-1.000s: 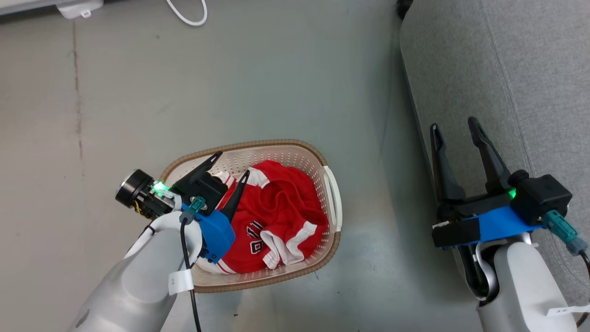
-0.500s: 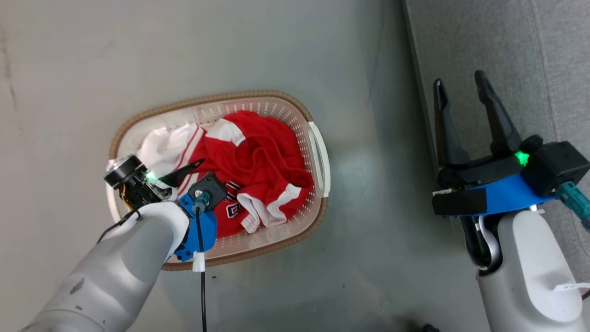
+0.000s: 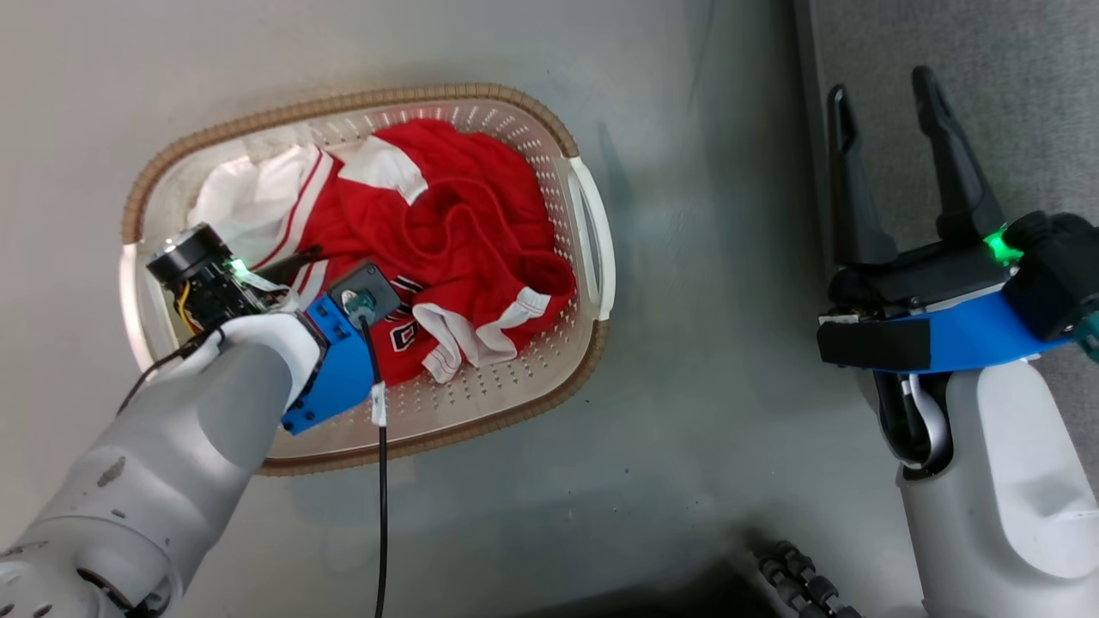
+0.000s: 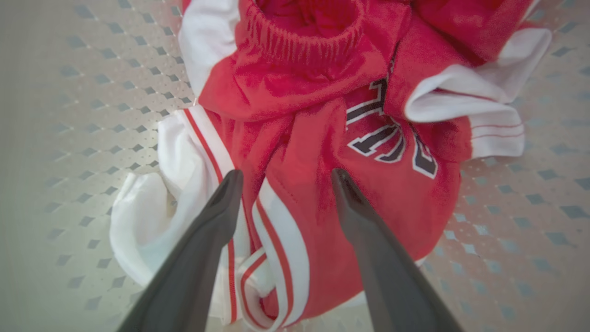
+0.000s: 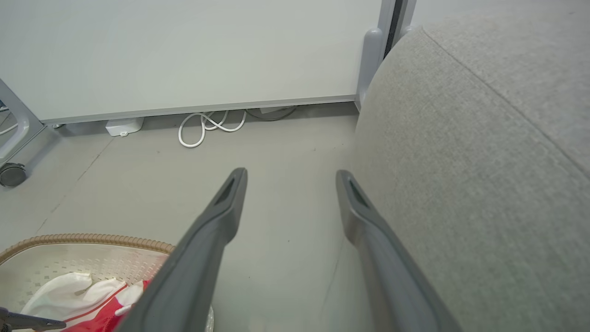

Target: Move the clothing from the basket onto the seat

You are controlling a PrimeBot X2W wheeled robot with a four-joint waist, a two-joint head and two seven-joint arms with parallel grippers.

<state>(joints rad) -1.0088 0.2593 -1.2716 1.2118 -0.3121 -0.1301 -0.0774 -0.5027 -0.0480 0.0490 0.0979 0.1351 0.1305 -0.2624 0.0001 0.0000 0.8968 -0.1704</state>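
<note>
The clothing [image 3: 446,232] is a crumpled red and white heap inside the cream perforated basket [image 3: 343,101] on the floor. My left gripper [image 3: 313,262] reaches down into the basket's left half. In the left wrist view it [image 4: 286,177] stands open, its fingertips either side of a red fold with white stripes [image 4: 276,216], close to or touching the cloth. My right gripper [image 3: 884,81] is open with nothing in it, over the left edge of the grey seat [image 3: 1013,86]. In the right wrist view the right gripper [image 5: 290,175] points along the floor beside the seat [image 5: 484,161].
A white cable [image 5: 207,127] and a white adapter [image 5: 123,126] lie at the foot of a pale wall panel. A caster wheel [image 5: 11,174] stands at the far left. A dark ribbed part [image 3: 798,575] shows at the bottom of the head view.
The head camera has tilted, so the whole picture has shifted. The left gripper has turned and dropped from the basket's rim down onto the clothing. The right gripper stays open.
</note>
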